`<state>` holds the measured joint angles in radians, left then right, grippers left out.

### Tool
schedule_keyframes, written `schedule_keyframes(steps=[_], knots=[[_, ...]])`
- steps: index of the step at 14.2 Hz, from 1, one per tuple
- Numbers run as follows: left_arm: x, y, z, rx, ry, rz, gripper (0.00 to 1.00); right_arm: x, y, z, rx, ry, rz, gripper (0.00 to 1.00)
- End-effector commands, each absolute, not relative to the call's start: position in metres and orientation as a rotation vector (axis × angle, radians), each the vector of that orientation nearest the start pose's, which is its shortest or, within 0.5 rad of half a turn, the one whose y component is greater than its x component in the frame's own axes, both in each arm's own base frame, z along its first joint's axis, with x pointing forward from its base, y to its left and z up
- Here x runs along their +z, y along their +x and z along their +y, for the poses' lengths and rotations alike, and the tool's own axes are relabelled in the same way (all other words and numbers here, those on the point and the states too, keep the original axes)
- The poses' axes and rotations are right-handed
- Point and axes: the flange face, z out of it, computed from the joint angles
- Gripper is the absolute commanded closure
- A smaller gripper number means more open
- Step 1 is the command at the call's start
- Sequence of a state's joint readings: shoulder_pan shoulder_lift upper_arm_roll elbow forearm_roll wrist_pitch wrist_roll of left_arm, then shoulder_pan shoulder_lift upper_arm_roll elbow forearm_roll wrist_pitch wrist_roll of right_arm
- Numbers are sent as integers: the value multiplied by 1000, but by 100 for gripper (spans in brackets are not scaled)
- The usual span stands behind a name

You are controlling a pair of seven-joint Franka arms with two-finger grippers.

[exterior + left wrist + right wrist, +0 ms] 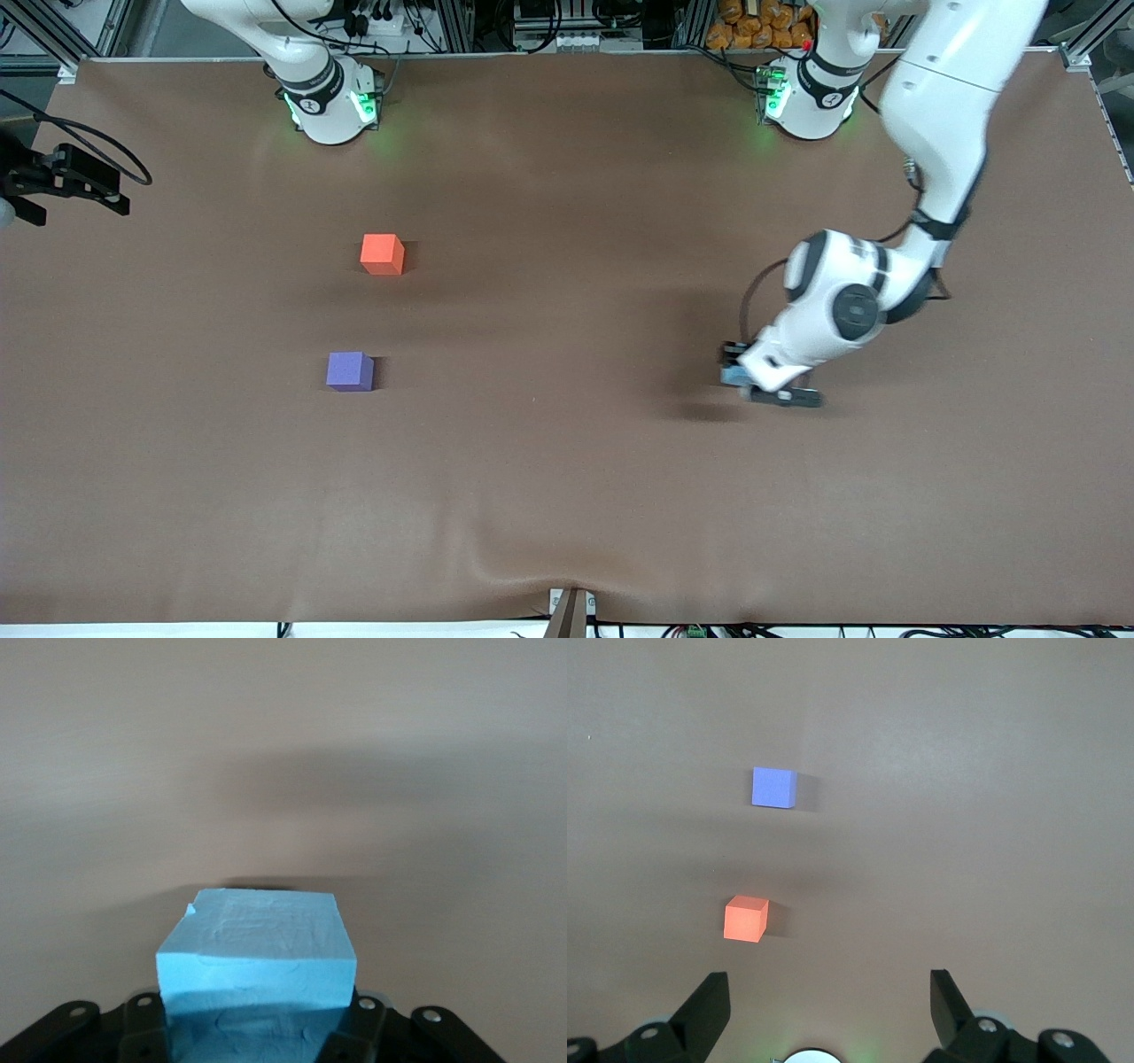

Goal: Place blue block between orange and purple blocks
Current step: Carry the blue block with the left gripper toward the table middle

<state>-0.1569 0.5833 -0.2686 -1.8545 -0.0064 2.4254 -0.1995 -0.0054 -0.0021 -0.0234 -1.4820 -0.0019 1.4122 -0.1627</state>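
My left gripper (pixel 742 381) is shut on the blue block (pixel 732 376) and holds it low over the table, toward the left arm's end. In the left wrist view the sky-blue cube (pixel 257 948) sits between the fingers of that gripper (pixel 257 1038). The orange block (pixel 383 253) and the purple block (pixel 350 370) lie apart toward the right arm's end, the purple one nearer the front camera. My right gripper (pixel 828 981) is open and empty, high over the table. It looks down on the orange block (pixel 746 918) and the purple block (pixel 774 787).
Brown cloth (pixel 567 461) covers the table. My black right gripper with a cable (pixel 66 182) sticks in at the front view's edge by the right arm's end. The arm bases (pixel 328 102) (pixel 811 93) stand along the farthest edge.
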Motion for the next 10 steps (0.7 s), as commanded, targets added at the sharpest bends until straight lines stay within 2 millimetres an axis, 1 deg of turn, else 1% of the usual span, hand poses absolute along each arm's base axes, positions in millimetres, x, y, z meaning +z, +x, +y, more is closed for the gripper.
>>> schedule_keyframes(steps=[1,2,3,4,5,6,7,8,9,10], knots=[[214,590,-349,-12,-3266,500,100,658,538,-12,108,-3112,-197,0],[211,577,-387,-13,-3270,566,100,658,538,-13,108,-3113,-192,0],[211,567,-419,-14,-3284,567,100,658,538,-13,108,-3112,-195,0],[208,557,-448,-11,-3308,489,100,658,538,-13,108,-3112,-195,0],[203,538,-482,21,-3319,434,100,658,538,-13,105,-3113,-195,0],[200,522,-508,67,-3313,381,100,658,538,-13,105,-3113,-195,0],[201,514,-529,91,-3304,299,100,659,538,-14,103,-3113,-192,0],[200,499,-551,101,-3296,230,100,659,538,-13,103,-3113,-192,0],[199,496,-558,87,-3290,181,100,659,538,-12,103,-3113,-195,0],[195,490,-563,92,-3286,172,100,659,538,-12,103,-3113,-195,0]])
